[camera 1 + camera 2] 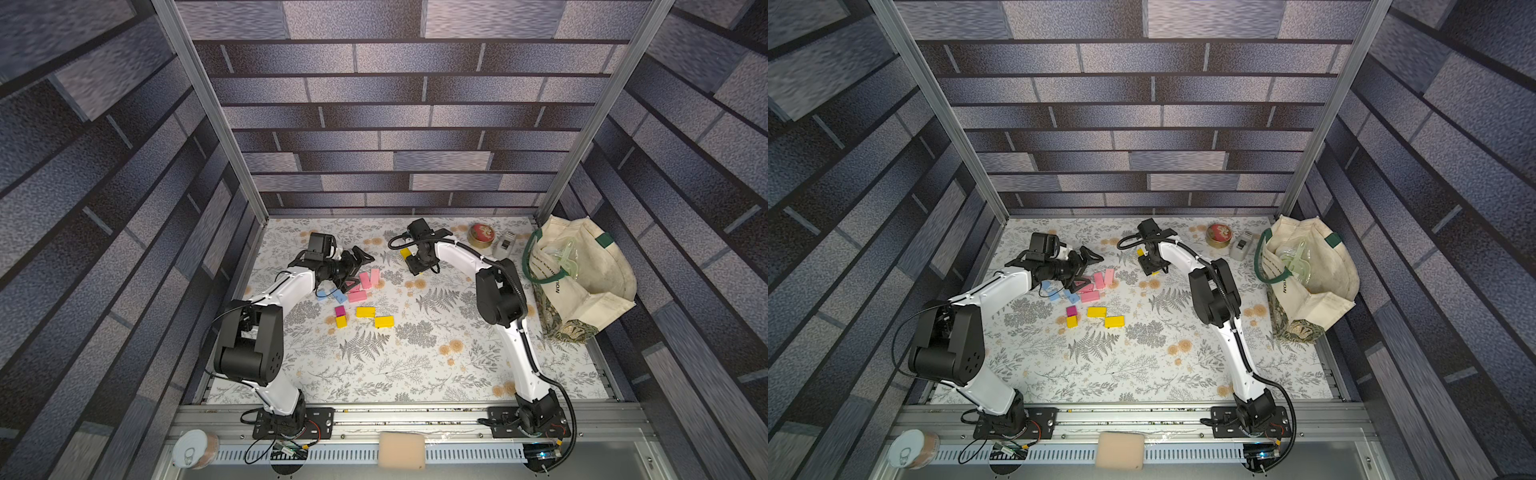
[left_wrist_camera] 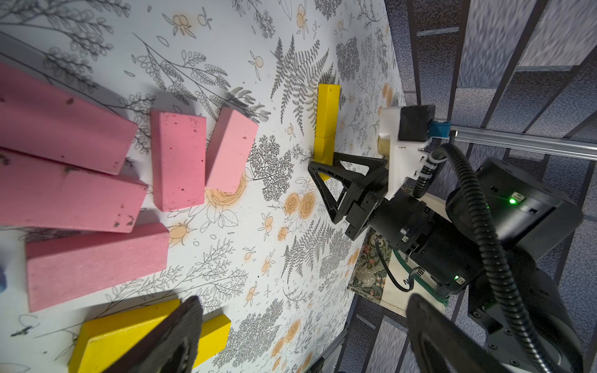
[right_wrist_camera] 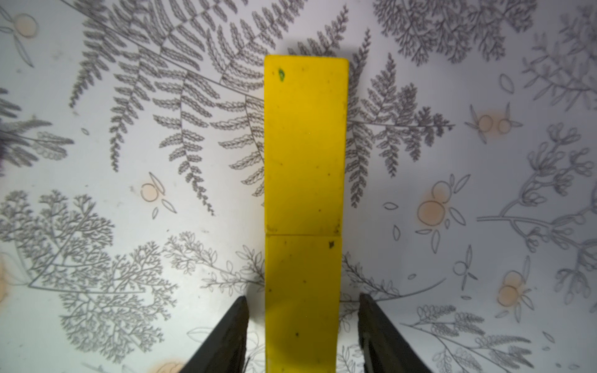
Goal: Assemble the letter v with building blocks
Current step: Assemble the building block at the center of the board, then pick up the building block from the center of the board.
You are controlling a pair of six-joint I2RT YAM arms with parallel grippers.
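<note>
Two yellow blocks lie end to end on the floral mat (image 1: 415, 365): the far one (image 3: 306, 145) and the near one (image 3: 302, 300). My right gripper (image 3: 302, 310) stands open astride the near block, with a gap on each side between fingers and block. In both top views it is at back centre (image 1: 419, 266) (image 1: 1152, 266). My left gripper (image 1: 361, 270) (image 2: 303, 323) is wide open and empty, hovering over the pink blocks (image 1: 365, 280). Light blue blocks (image 1: 338, 296), a magenta cube (image 1: 340, 311) and three loose yellow blocks (image 1: 365, 311) lie nearby.
A round red-and-gold tin (image 1: 481, 235) and a small white-grey box (image 1: 505, 244) stand at the back right. A cream tote bag (image 1: 582, 274) fills the right edge. On the front rail sit a can (image 1: 195, 449) and a sponge (image 1: 401, 451).
</note>
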